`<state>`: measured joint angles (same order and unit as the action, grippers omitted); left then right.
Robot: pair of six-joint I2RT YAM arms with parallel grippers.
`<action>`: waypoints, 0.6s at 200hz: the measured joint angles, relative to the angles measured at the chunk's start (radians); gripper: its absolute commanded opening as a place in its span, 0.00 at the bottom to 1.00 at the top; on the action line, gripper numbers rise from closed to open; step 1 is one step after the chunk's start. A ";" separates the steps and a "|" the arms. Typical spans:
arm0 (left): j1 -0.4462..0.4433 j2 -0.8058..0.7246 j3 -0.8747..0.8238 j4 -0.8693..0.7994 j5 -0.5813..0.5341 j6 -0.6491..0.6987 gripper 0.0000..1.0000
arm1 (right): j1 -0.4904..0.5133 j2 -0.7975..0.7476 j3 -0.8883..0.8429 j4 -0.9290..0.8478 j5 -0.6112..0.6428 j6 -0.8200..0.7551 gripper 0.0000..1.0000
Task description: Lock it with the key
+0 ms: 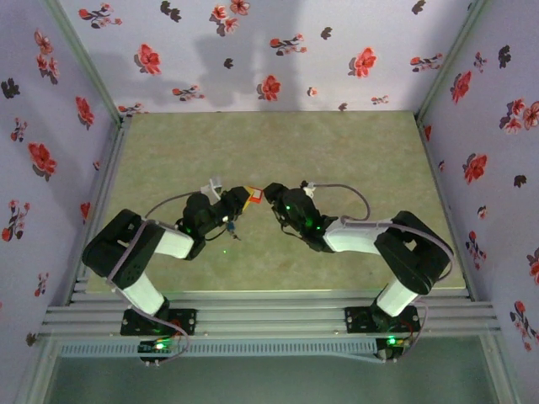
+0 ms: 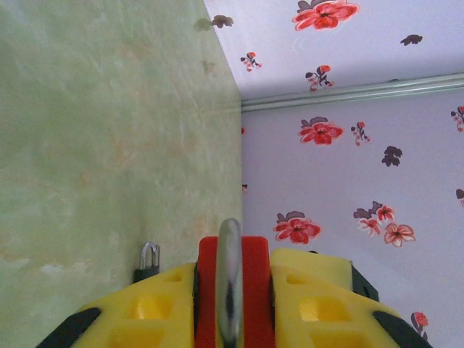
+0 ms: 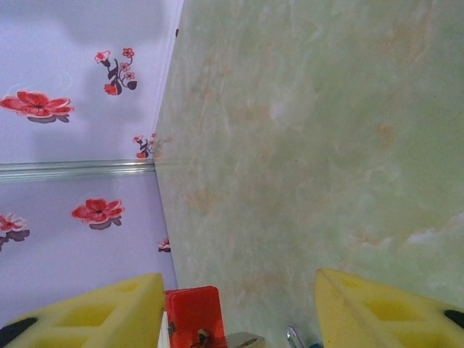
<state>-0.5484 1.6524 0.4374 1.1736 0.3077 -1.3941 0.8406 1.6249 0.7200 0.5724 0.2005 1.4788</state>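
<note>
The left arm (image 1: 143,252) is bending at its elbow and reaching inward to the right. The right arm (image 1: 396,248) is mirroring it, reaching inward to the left. Each wrist is holding its hand rolled onto its side. The left hand (image 1: 238,200) and the right hand (image 1: 274,194) are facing each other, tips close together. The left hand's yellow fingers (image 2: 319,297) are pressing in from both sides on a red padlock (image 2: 255,290). The right hand's fingers (image 3: 109,312) are standing well apart.
</note>
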 measured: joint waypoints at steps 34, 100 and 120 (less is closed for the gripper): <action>0.000 0.000 0.000 0.000 0.003 0.000 0.00 | 0.004 0.001 0.001 0.014 0.000 0.006 0.47; 0.005 0.004 0.000 0.004 0.008 -0.004 0.00 | 0.004 0.030 0.011 0.057 -0.017 0.018 0.37; 0.006 0.005 0.000 0.004 0.007 -0.006 0.00 | 0.004 0.037 0.013 0.066 -0.018 0.019 0.35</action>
<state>-0.5423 1.6569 0.4374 1.1774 0.3149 -1.4002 0.8444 1.6615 0.7326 0.6384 0.1822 1.4975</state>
